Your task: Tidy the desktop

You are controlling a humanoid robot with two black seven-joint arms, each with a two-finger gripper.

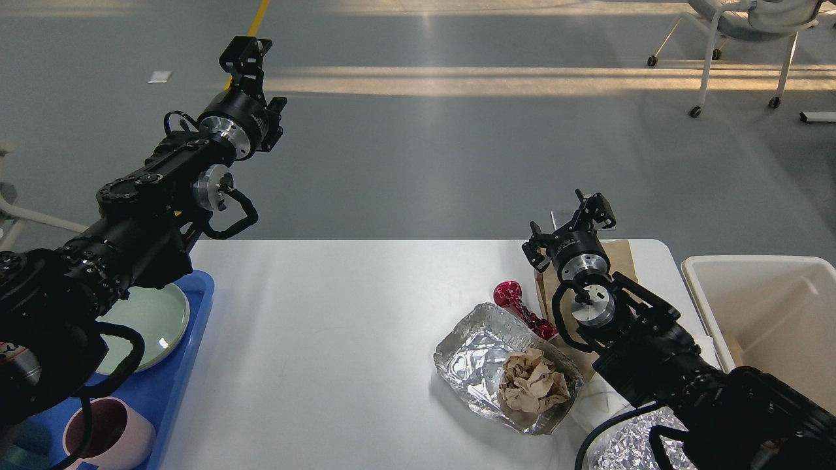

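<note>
Reaching out over the far left edge of the scene, our left gripper (246, 51) hangs high above the grey floor, well beyond the desktop (339, 326). Its fingers stand wide apart, and nothing shows between them. Our right gripper (591, 205) is held above the far right corner of the desktop, over a brown paper bag (620, 254) that lies flat there. Its fingers also stand wide apart.

Just left of our right arm lies a red glossy object (516, 302), its near end touching the far corner of a crumpled foil tray (470, 356). A wad of brown paper (532, 382) sits inside the tray, toward its right side. At the near right, partly under our right arm, more crinkled foil (620, 447) shows beside some white paper (597, 398).

The desktop itself spreads white and wide across the near half of the view, from the blue tray (189, 365) on the left to the off-white bin (757, 267) standing just past its right end. In the blue tray a pale green plate (153, 320) lies flat, partly hidden by our left arm, and a pink mug (121, 437) stands nearer to us. A wheeled chair (738, 32) stands on the floor at the far right.
</note>
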